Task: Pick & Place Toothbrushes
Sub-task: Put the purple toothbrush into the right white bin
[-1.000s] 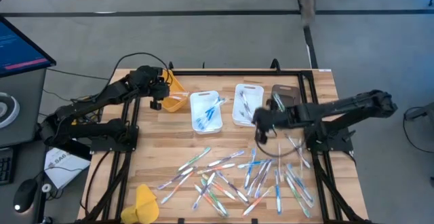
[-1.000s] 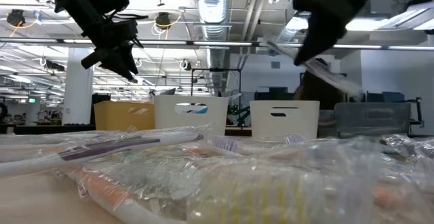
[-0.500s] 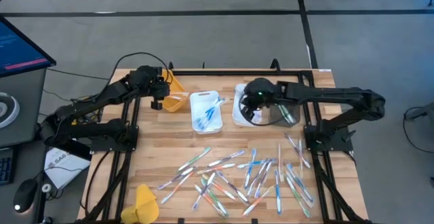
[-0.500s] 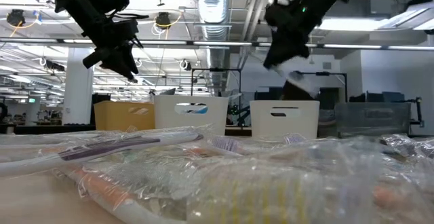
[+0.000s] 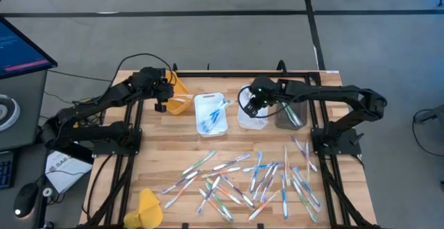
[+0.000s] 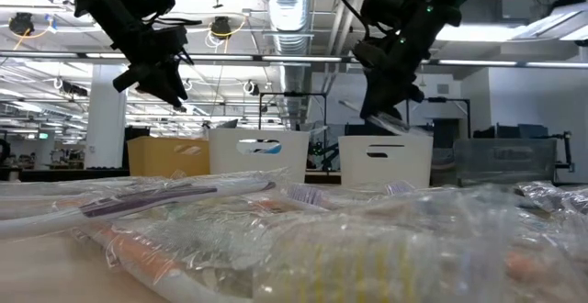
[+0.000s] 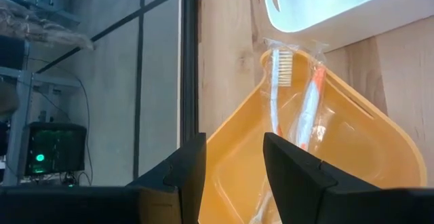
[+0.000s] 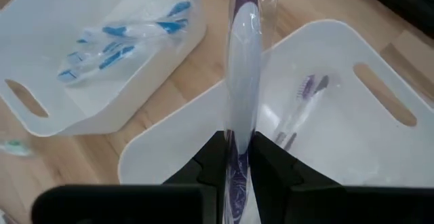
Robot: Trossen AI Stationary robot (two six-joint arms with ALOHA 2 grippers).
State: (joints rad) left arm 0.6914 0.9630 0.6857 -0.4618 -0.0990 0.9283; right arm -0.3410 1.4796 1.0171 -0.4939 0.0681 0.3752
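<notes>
- Wooden bench (image 5: 229,146) carries loose toothbrushes (image 5: 257,180) scattered across its near half.
- Right arm reaches across; right pincer (image 8: 237,157) hangs above the white tray (image 8: 339,149), clenched on a wrapped purple toothbrush (image 8: 242,61) that stands straight out between its fingers.
- Left pincer (image 7: 230,166) hovers over the yellow tray (image 7: 366,142), fingers parted, grasping nothing.

Wood, plastic and clear wrap

Pale planked wood table (image 5: 229,146) with visible grain; smooth glossy white plastic tray (image 8: 352,156) and glossy yellow plastic tray (image 7: 352,156); crinkly clear film over the purple-and-white plastic toothbrush (image 8: 243,61) between matt black fingers (image 8: 271,170); dark matt arms.
</notes>
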